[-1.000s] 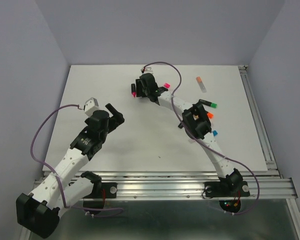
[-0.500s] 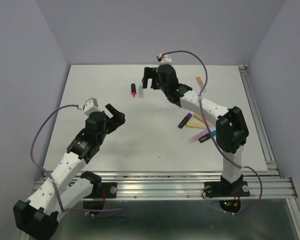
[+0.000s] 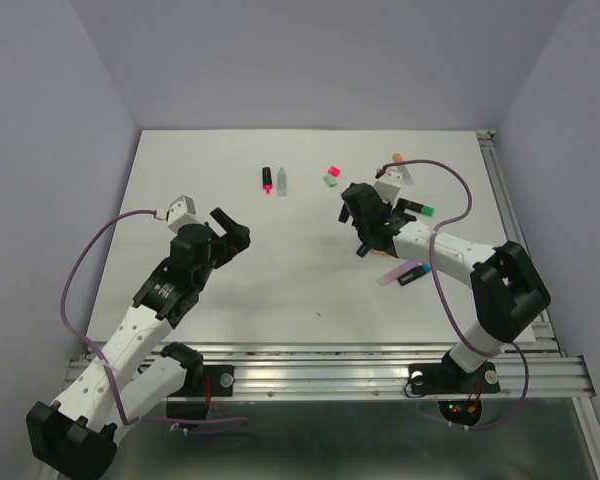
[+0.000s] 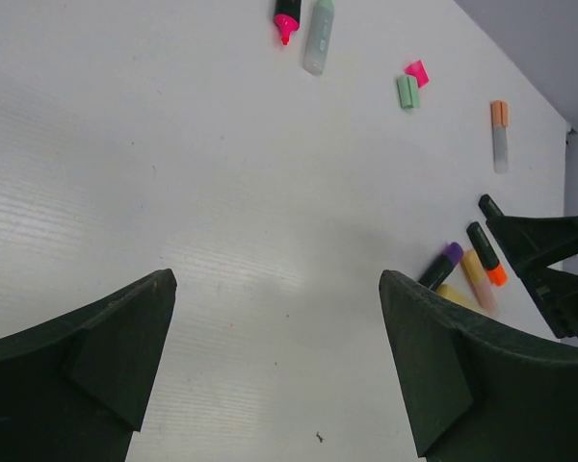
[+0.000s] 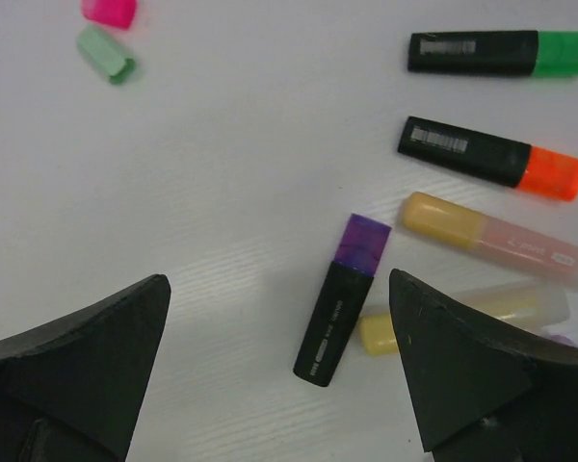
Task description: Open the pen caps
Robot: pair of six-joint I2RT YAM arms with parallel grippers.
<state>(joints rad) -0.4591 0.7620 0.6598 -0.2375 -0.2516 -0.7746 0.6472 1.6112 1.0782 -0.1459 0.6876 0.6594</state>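
Two pens lie uncapped at the back: a black one with a pink tip (image 3: 267,180) (image 4: 286,17) and a pale green one (image 3: 281,182) (image 4: 318,37). Their loose pen caps, pink (image 3: 332,171) (image 5: 110,10) and green (image 3: 330,181) (image 5: 106,53), lie to the right. My right gripper (image 3: 360,225) (image 5: 279,366) hangs open above a black pen with a purple cap (image 5: 343,298), not touching it. My left gripper (image 3: 230,228) (image 4: 279,366) is open over bare table, left of centre.
Capped pens lie around the right gripper: green-capped (image 5: 501,53) (image 3: 418,208), orange-capped (image 5: 491,157), a peach pastel one (image 5: 501,236), a yellow one (image 5: 462,318), a lilac one (image 3: 395,274). An orange-capped clear pen (image 3: 402,168) lies at the back right. A metal rail (image 3: 510,210) runs along the table's right edge.
The right gripper opened, left the pale green pen beside the pink-tipped one, and swung back to the right, over the purple-capped pen. The left arm has stayed still.
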